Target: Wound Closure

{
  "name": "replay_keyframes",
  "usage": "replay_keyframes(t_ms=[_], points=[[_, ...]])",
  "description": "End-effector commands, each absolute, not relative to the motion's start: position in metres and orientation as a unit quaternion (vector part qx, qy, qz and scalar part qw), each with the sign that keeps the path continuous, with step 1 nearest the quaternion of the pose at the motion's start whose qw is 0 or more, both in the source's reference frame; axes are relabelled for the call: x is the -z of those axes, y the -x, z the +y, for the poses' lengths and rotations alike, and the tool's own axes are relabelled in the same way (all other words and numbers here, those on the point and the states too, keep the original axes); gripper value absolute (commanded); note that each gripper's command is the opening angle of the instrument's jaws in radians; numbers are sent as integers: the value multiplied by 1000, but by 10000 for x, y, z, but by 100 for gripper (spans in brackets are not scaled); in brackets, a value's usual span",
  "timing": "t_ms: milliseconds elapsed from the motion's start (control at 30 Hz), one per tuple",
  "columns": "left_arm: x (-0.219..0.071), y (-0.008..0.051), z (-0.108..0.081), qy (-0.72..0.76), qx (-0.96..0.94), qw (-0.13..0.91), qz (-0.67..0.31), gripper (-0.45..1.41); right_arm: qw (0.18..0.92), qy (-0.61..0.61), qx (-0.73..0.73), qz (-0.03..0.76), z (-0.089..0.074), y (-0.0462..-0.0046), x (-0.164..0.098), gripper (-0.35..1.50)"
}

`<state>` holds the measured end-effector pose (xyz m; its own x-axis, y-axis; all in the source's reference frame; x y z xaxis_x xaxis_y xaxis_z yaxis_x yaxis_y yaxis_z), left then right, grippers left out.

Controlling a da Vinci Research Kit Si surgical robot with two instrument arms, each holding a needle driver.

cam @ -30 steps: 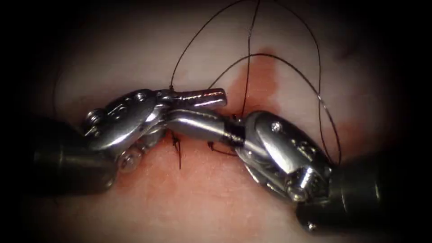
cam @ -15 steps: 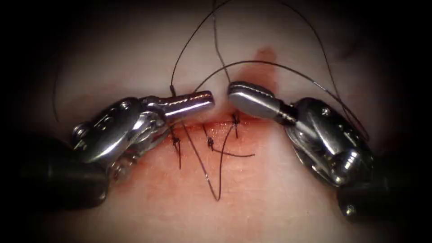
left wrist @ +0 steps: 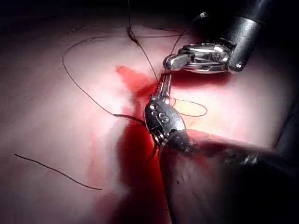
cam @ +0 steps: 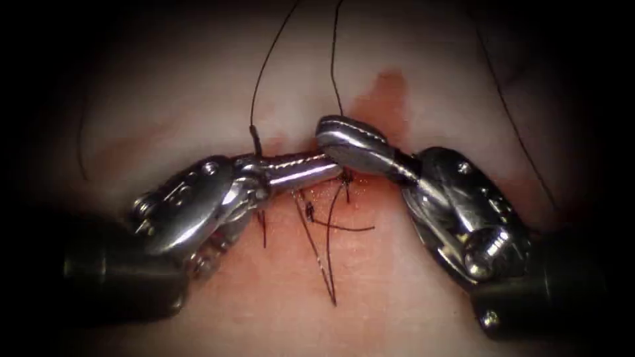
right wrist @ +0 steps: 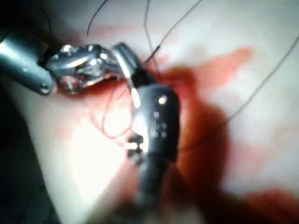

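Endoscope view: bright centre, heavy dark vignette at edges, glare on left tool point(cam: 311, 168). Right wrist view blurred, tissue point(right wrist: 243, 84) washed pale; left wrist view deep shadow.

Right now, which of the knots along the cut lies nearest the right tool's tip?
The rightmost knot, just beneath the right tool; the middle knot lies further left, apart from it.

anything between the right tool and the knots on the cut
Yes. The left tool lies along the cut, its tip touching or just under the right tool. The knots sit just below both tips, with a thread loop draped across them. No needle is visible here.
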<state>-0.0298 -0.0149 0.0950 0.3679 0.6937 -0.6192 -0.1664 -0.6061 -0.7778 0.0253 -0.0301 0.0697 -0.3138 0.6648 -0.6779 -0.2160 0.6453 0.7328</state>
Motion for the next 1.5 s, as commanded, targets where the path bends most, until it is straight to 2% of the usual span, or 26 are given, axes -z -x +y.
replay_keyframes(t_ms=[33, 267, 433, 1000, 1500], points=[[-953, 299, -151, 719, -530, 410, -184, -45, 578, -155, -384, 704, -307, -249, -709, -35], [-935, 298, -145, 718, -527, 415, -186, -45, 591, -151, -380, 696, -307, -248, -715, -35], [-928, 305, -145, 718, -526, 414, -189, -45, 627, -136, -365, 674, -312, -253, -716, -35], [-936, 325, -108, 711, -546, 396, -200, -45, 681, -195, -264, 655, -346, -322, -707, -35], [-976, 332, -118, 707, -566, 372, -203, -45, 658, -230, -233, 678, -337, -322, -692, -35]])
